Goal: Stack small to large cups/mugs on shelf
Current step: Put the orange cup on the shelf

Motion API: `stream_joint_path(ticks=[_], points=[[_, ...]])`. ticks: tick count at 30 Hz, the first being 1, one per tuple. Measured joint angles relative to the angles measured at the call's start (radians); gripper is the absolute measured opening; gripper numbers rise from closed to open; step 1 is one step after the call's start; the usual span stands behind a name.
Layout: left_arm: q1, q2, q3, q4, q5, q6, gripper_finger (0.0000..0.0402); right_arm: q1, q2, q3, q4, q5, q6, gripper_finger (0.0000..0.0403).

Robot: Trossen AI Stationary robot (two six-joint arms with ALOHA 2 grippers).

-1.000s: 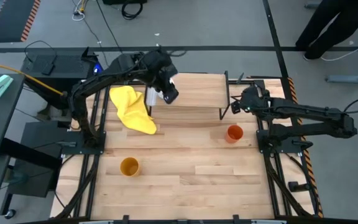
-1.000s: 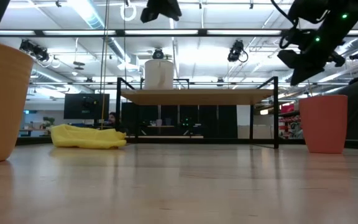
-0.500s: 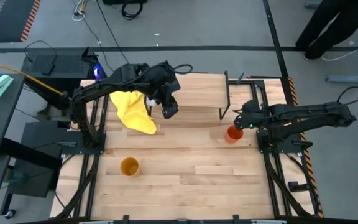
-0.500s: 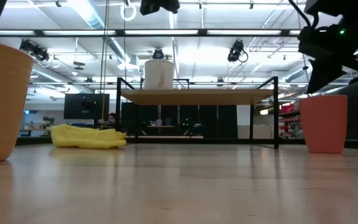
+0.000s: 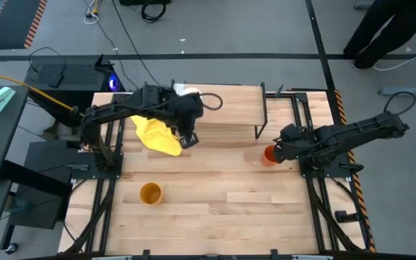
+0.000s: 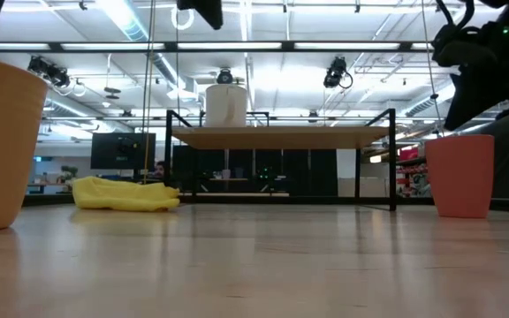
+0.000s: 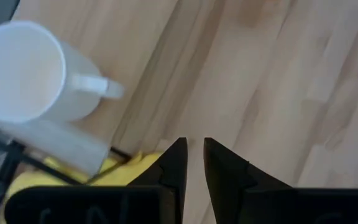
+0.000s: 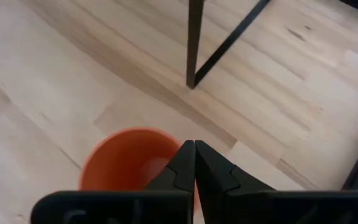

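Moved since 1 s ago: both arms; the left gripper [image 5: 187, 139] has drawn back off the shelf [image 5: 226, 107] toward the yellow cloth [image 5: 155, 128], and the right gripper [image 5: 279, 150] has swung down from beside the shelf to the orange-red cup [image 5: 269, 156].
Left gripper: empty, fingers nearly together with a thin gap between them.
White mug [image 7: 28, 73]: upright at the shelf's left end, handle out, apart from the left gripper.
Right gripper: fingers pressed together, tips right over the orange-red cup's rim in the wrist view.
Orange-red cup: on the table, just in front of the shelf's right legs.
Yellow-orange cup [image 5: 150, 193]: on the table's near left, well apart from both arms.
Step in hand: probably picking up cup 2 of 3.
Doing it well: spread the fingers first, straddle 1 wall of the rim, stay clear of the shelf leg [image 8: 193, 41].
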Motion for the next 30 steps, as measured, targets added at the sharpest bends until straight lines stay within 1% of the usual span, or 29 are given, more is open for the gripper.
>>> stream_joint_path(ticks=[4, 8, 12, 16, 21, 24, 28, 30], points=[[-0.054, 0.0, -0.011, -0.052, -0.071, -0.048, 0.0054, 0.012, 0.0, 0.0, 0.0, 0.002, 0.01, 0.0016], [-0.107, 0.001, -0.07, -0.07, -0.141, -0.097, 0.0048, 0.013, 0.0, 0.0, 0.0, 0.004, 0.01, 0.0016], [-0.148, 0.0, -0.185, -0.069, -0.148, -0.132, 0.0043, 0.013, 0.001, 0.009, -0.006, -0.007, 0.01, 0.0016], [-0.169, -0.014, -0.301, -0.069, -0.151, -0.177, 0.0039, 0.014, 0.001, 0.069, -0.01, -0.007, -0.021, 0.002], [-0.189, -0.089, -0.453, -0.055, -0.199, -0.251, 0.0042, 0.013, 0.003, 0.167, -0.011, -0.003, -0.08, 0.002], [-0.203, -0.16, -0.549, -0.016, -0.214, -0.301, 0.0043, 0.013, 0.003, 0.204, -0.034, -0.012, -0.087, 0.002], [-0.227, -0.27, -0.661, 0.067, -0.216, -0.334, 0.0039, 0.013, 0.004, 0.214, -0.037, -0.122, -0.082, 0.0023], [-0.235, -0.326, -0.71, 0.119, -0.218, -0.337, 0.0037, 0.013, 0.009, 0.215, -0.041, -0.177, -0.045, 0.0028]])
